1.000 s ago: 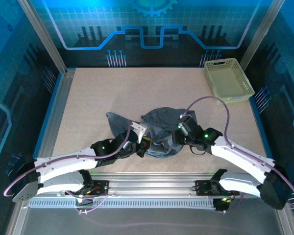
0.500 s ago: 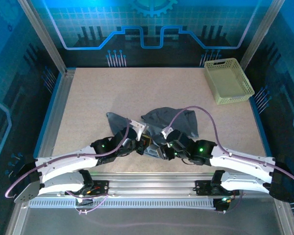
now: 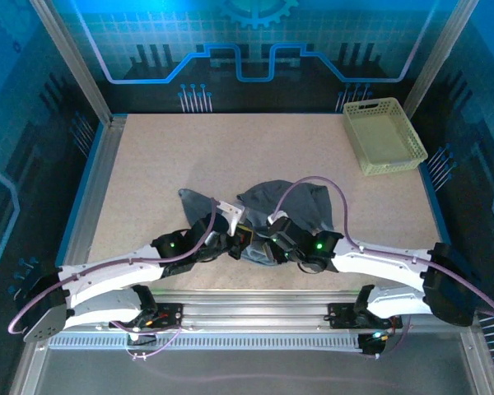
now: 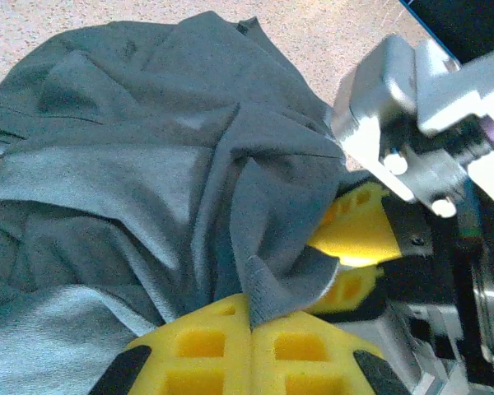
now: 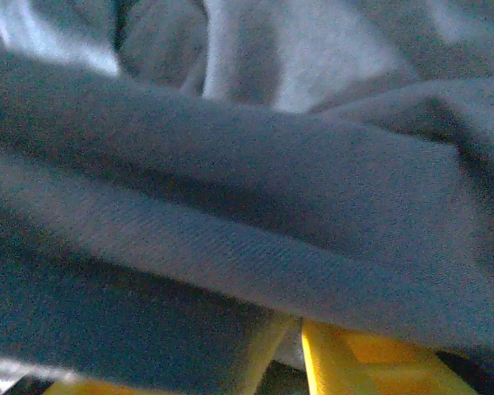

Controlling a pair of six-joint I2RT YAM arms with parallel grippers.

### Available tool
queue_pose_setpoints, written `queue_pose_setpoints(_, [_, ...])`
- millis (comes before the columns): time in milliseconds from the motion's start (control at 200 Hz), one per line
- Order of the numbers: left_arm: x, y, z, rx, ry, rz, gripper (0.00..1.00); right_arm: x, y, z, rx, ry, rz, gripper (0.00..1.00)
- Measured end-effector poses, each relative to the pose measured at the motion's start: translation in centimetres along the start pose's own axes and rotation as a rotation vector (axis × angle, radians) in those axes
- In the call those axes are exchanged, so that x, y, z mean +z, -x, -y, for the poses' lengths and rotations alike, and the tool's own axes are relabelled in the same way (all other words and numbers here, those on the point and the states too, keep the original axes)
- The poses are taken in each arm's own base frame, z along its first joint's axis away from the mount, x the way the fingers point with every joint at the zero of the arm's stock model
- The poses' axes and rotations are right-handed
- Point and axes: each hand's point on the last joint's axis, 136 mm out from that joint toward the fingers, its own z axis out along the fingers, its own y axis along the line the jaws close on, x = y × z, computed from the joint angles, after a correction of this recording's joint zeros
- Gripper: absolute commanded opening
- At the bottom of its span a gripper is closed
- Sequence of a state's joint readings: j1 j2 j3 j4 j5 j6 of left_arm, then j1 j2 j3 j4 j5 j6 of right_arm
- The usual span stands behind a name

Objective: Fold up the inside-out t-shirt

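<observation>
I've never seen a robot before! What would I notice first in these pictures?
A crumpled dark grey t-shirt lies at the front middle of the table. The left gripper pinches a fold of it between yellow fingers, and the right gripper is close beside it. A pale green basket sits in the far right corner.

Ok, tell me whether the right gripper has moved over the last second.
Yes. In the top view the right gripper has shifted left and toward the near edge, away from the basket, beside the left gripper on the t-shirt.
</observation>
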State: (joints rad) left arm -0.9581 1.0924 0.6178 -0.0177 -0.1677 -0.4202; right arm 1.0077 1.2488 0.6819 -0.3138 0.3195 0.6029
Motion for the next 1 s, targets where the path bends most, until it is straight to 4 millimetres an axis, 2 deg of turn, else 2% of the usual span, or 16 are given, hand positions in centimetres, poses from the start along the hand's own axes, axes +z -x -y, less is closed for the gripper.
queue_pose_setpoints(255, [0.0,0.0,0.0,0.0,-0.002,0.001,0.0,0.1,1.8,1.2,0.031,-0.048,0.034,0.1])
queue_pose_setpoints(380, [0.0,0.1,-0.2,-0.003,0.004,0.002,0.0,-0.9,2.7,1.1,0.021,-0.05,0.039,0.02])
queue_pose_setpoints(450, [0.2,0.1,-0.6,-0.008,0.018,-0.002,0.0,-2.4,3.5,1.1,0.019,-0.04,0.059,0.01])
queue_pose_setpoints(540, [0.7,0.0,-1.6,-0.02,0.045,-0.012,0.0,-5.4,5.0,1.1,0.026,-0.013,0.11,0.0])
queue_pose_setpoints(620, [1.3,0.2,-2.3,-0.036,0.058,-0.015,0.02,-7.8,6.6,1.7,0.048,-0.001,0.148,0.0])
queue_pose_setpoints(685, [1.8,1.1,-2.1,-0.044,0.046,-0.003,0.03,-8.7,7.5,2.6,0.07,-0.003,0.16,0.0])
queue_pose_setpoints(775, [2.4,2.6,-1.4,-0.042,0.028,0.015,0.06,-8.5,7.7,4.5,0.106,-0.027,0.138,0.02])
queue_pose_setpoints(880, [3.4,3.6,-1.3,-0.034,0.037,0.013,0.04,-7.0,7.7,6.4,0.138,-0.059,0.087,0.05])
queue_pose_setpoints(995, [4.4,3.8,-2.9,-0.046,0.083,-0.008,0.04,-4.6,8.0,7.2,0.134,-0.083,0.021,0.18])
